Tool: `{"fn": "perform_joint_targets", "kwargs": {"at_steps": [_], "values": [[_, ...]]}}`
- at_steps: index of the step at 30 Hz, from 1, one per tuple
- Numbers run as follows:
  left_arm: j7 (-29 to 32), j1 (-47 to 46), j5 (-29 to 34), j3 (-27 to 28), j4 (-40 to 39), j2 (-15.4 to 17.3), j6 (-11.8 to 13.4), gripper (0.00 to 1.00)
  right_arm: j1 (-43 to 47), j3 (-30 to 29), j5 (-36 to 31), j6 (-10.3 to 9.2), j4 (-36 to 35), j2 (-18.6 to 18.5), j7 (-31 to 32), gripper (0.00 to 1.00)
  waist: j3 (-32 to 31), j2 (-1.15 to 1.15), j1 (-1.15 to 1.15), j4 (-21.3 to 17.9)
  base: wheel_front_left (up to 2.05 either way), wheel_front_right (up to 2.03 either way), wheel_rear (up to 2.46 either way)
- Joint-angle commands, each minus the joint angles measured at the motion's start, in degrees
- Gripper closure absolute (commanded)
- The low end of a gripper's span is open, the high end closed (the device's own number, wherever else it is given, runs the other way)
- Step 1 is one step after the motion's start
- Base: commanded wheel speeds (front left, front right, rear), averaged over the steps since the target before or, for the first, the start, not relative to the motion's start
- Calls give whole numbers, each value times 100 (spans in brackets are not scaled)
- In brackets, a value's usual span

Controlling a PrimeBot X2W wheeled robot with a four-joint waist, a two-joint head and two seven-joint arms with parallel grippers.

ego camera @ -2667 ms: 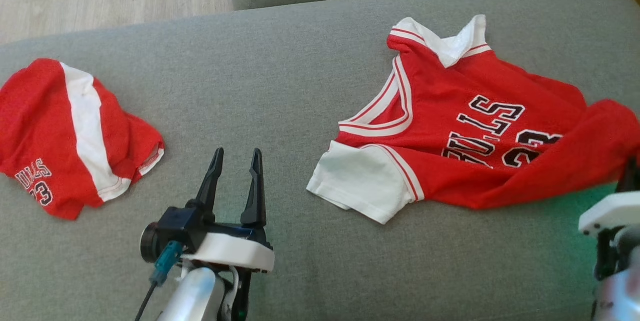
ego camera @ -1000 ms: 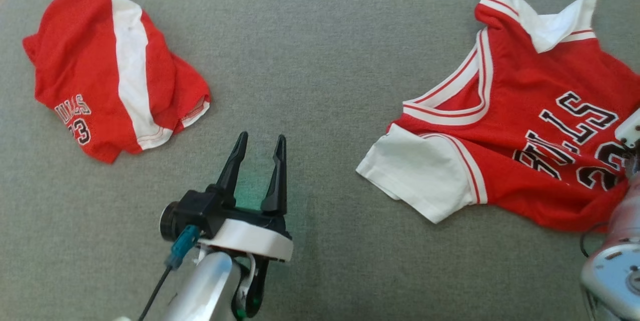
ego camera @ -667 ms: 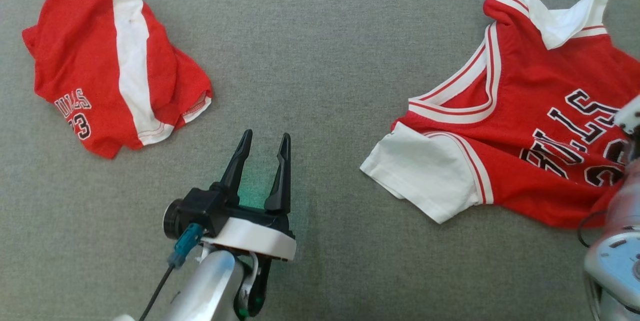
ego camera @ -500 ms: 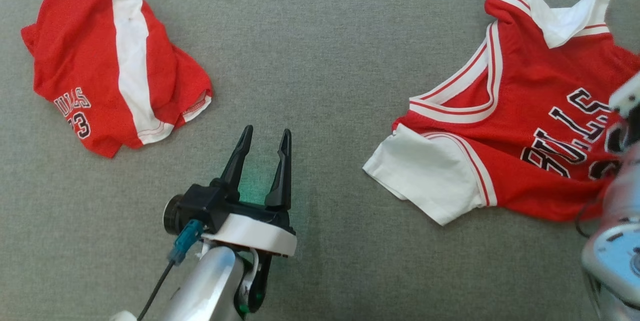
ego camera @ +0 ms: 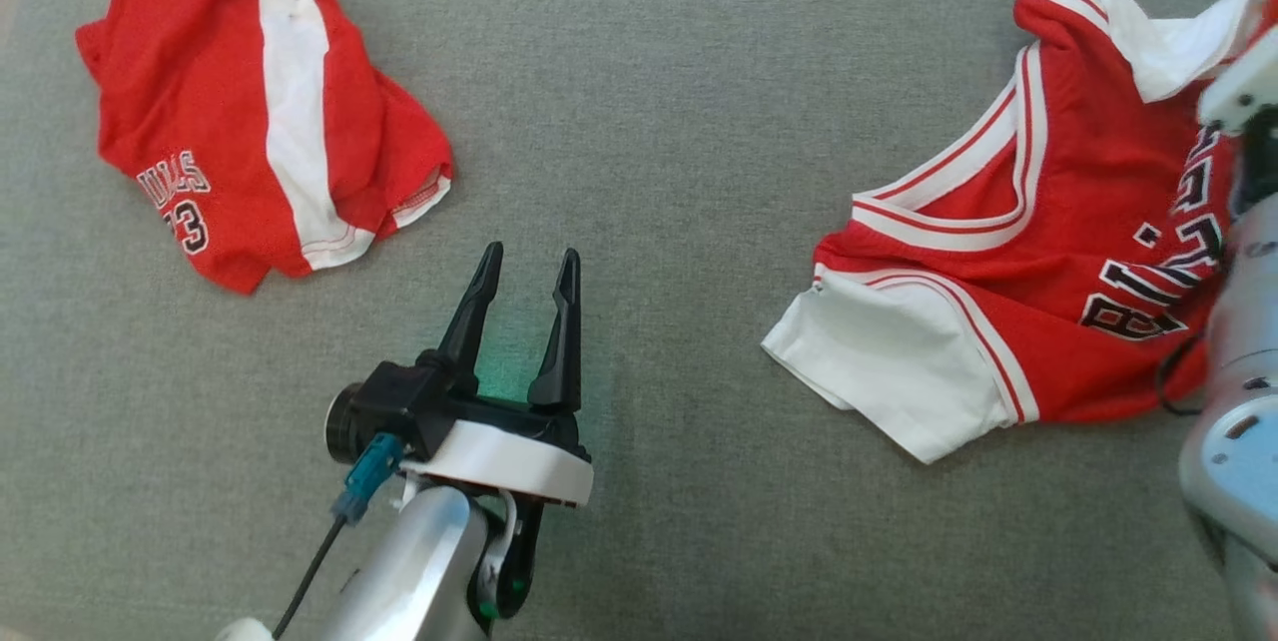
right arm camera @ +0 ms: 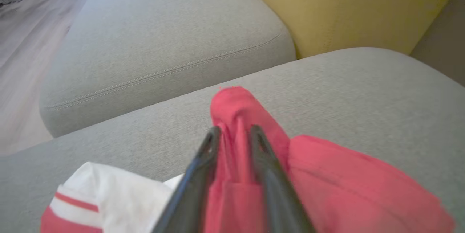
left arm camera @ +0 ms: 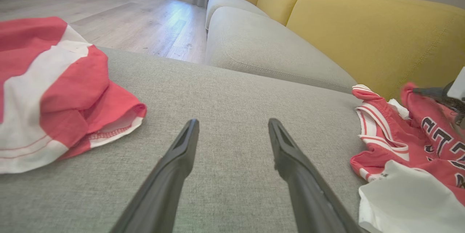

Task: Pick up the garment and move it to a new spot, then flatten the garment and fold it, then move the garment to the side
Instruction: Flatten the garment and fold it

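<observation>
Sofa (ego camera: 649, 122) grey | red-white bundle (ego camera: 250, 102) far left | left hand (ego camera: 531, 252) spread | right hand (right arm camera: 235, 129) pinching jersey (ego camera: 1078, 222) fold

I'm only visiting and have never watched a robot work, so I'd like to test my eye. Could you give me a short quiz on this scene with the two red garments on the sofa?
1. True or false: the left gripper is clamped on cloth.
2. What does the right gripper pinch? A) a white sleeve B) a red fold of the jersey C) nothing
3. Which garment lies on the robot's left side, and is it spread out or bunched?

Key
1. False: its jaws stand open above the bare sofa cushion.
2. B.
3. The red-and-white garment, bunched.
</observation>
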Motion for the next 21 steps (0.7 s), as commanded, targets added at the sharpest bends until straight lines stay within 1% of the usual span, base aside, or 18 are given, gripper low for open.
{"fn": "perform_joint_targets", "kwargs": {"at_steps": [1,5,10,14,17,18,21], "values": [[-55,-152,-29,128,-190,20,28,0,-210,187,-46,-4,-55,22,-8,0,-1,0,0,11,0,0,0],[-55,-126,-27,174,-179,20,53,0,-178,525,-46,-4,126,19,-214,0,-65,0,0,-37,0,0,0],[-55,-73,45,313,-186,20,49,0,-205,970,-7,-4,480,34,-911,0,-271,0,0,-251,0,0,0],[-55,2,114,433,-226,20,36,0,-198,1334,228,-4,844,43,-1474,0,-499,0,0,-486,0,0,0],[-55,73,140,510,-279,20,22,0,-133,1668,525,-4,1009,66,-1652,0,-660,0,0,-671,0,0,0],[-55,131,127,561,-334,20,13,0,-52,1982,836,-4,864,104,-1676,0,-750,0,0,-794,0,0,0],[-55,187,175,607,-387,20,-28,0,423,2731,1572,-4,204,164,-1680,0,-859,0,0,-950,0,0,0]]}}
